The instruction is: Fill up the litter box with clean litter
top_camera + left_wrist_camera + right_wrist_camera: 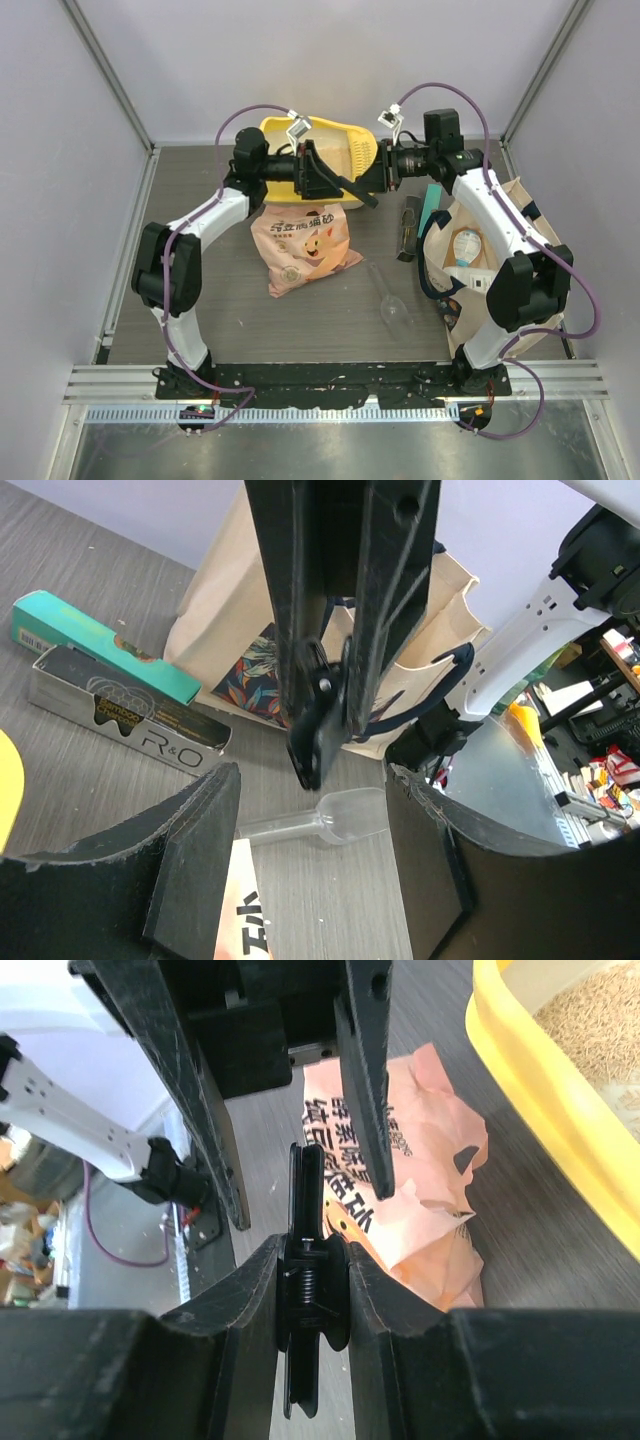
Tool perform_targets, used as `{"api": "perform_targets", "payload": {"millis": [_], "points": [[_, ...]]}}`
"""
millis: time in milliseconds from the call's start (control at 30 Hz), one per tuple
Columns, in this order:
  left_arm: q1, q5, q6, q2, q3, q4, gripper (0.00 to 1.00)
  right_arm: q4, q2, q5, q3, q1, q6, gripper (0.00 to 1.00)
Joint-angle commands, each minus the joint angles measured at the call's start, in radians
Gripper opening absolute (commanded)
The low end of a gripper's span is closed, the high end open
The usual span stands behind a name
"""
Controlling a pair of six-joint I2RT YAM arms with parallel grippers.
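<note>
The yellow litter box (335,135) stands at the back of the table; the right wrist view shows its rim (540,1090) and beige litter (600,1020) inside. The peach litter bag (305,245) lies in front of it. Both grippers meet above the bag's top. My right gripper (312,1300) is shut on a black spring clip (305,1250). My left gripper (312,850) faces it with its fingers spread on either side of the clip's (320,715) far end, apart from it. The bag's edge (245,910) shows by the left finger.
A clear plastic scoop (392,305) lies on the table right of the bag. A cream canvas tote (480,260) stands at the right under my right arm. A teal box (100,645) and a silver box (130,720) lie beside the tote.
</note>
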Motion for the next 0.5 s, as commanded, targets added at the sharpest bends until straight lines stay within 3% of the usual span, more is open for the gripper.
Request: {"api": "perform_targets", "payload": {"millis": [0, 133, 200, 233, 267, 400, 467], "points": [[0.003, -0.008, -0.015, -0.023, 0.037, 0.056, 0.63, -0.138, -0.046, 0.057, 0.045, 0.029, -0.198, 0.01], [-0.001, 0.001, -0.015, -0.017, 0.045, 0.058, 0.6, -0.149, -0.052, 0.054, 0.035, 0.034, -0.215, 0.01], [-0.008, 0.018, -0.01, -0.012, 0.046, 0.055, 0.53, -0.149, -0.052, 0.052, 0.035, 0.036, -0.218, 0.01], [-0.011, 0.027, -0.007, -0.009, 0.048, 0.055, 0.47, -0.149, -0.052, 0.052, 0.036, 0.034, -0.218, 0.01], [-0.015, 0.046, -0.004, -0.006, 0.052, 0.046, 0.34, -0.148, -0.052, 0.055, 0.039, 0.036, -0.219, 0.01], [-0.024, 0.08, 0.014, 0.0, 0.055, 0.026, 0.17, -0.141, -0.046, 0.054, 0.041, 0.037, -0.218, 0.01], [-0.026, 0.089, 0.022, 0.003, 0.059, 0.021, 0.03, -0.14, -0.041, 0.054, 0.041, 0.037, -0.218, 0.01]]}}
